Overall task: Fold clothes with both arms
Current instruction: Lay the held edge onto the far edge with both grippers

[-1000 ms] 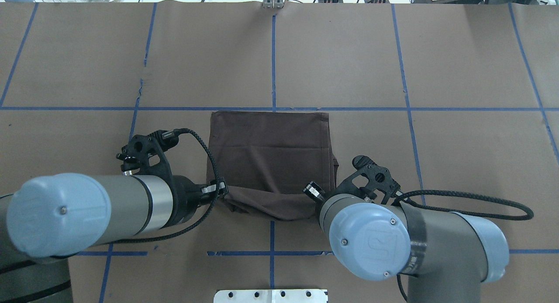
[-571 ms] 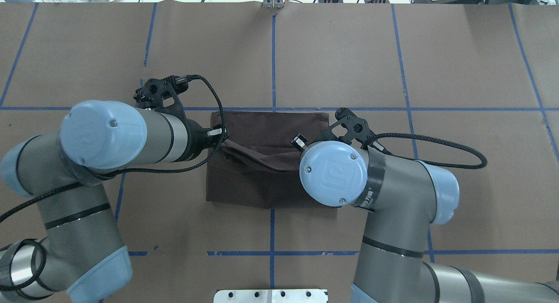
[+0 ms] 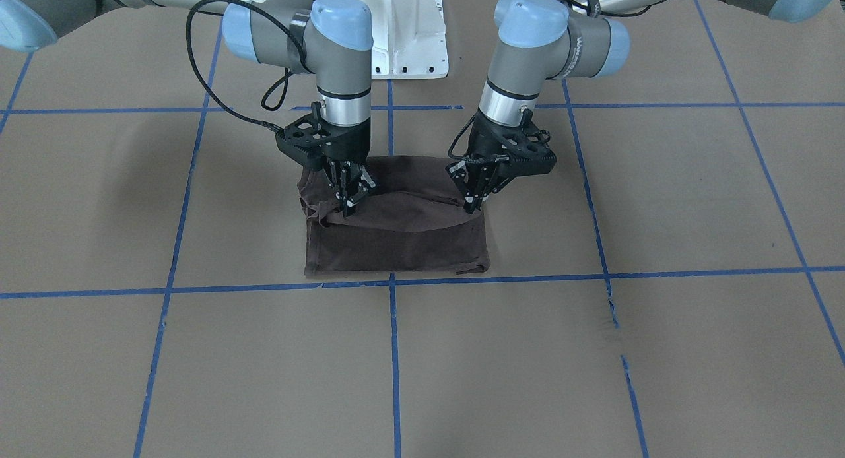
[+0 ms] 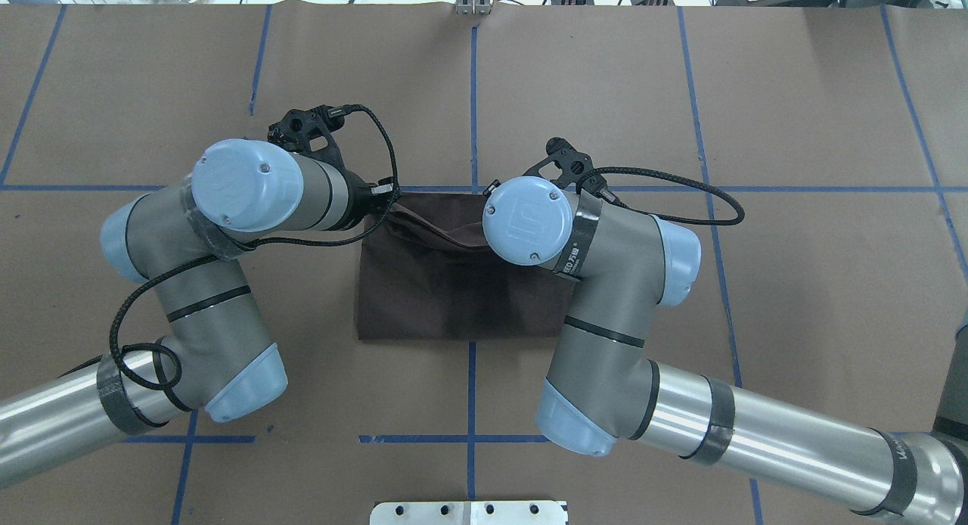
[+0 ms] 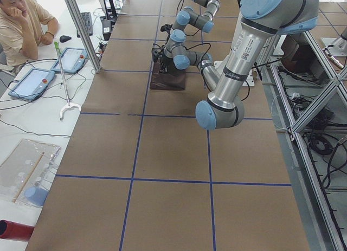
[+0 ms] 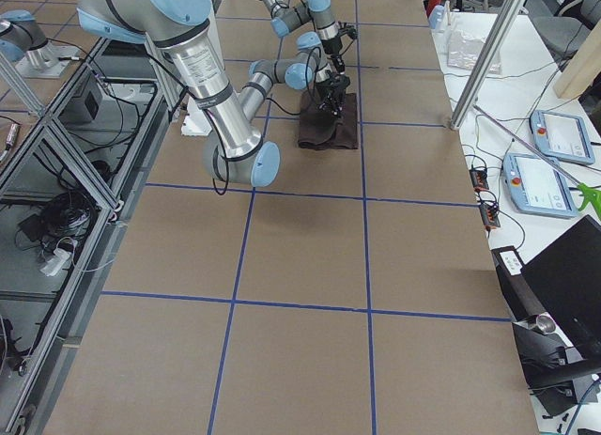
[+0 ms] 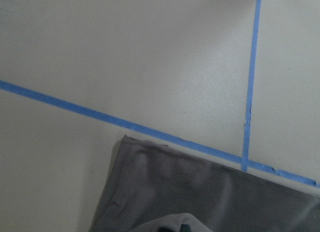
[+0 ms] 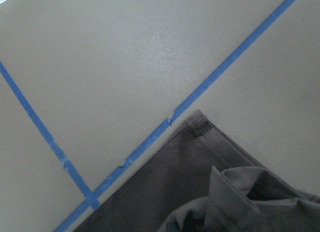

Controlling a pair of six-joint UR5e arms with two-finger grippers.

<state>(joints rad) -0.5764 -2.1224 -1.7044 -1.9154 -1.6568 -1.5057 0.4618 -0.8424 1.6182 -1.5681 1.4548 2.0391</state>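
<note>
The dark brown T-shirt [image 3: 396, 247] lies folded into a rectangle on the brown paper, at the middle of the table in the overhead view [image 4: 454, 302]. My left gripper [image 3: 471, 204] and my right gripper [image 3: 346, 208] point down. Each is shut on one end of a lifted fold of the shirt, held just above the lower layer near its far edge. In the overhead view the left gripper [image 4: 380, 204] shows at the shirt's far left corner, and the right gripper is hidden under its own wrist. The wrist views show the shirt's far corners [image 7: 175, 192] [image 8: 200, 157]. Collar and lettering are hidden.
Blue tape lines [image 4: 473, 94] grid the paper. One runs just beyond the shirt's far edge [image 3: 396, 283]. The white pedestal base [image 3: 403, 35] stands behind the arms. An operator [image 5: 21, 23] sits past the table's far side, with tablets [image 5: 32, 83] beside him.
Both grippers have carried the shirt's near edge down and away from the robot, over the shirt to near its far edge. The arms have stretched forward.
</note>
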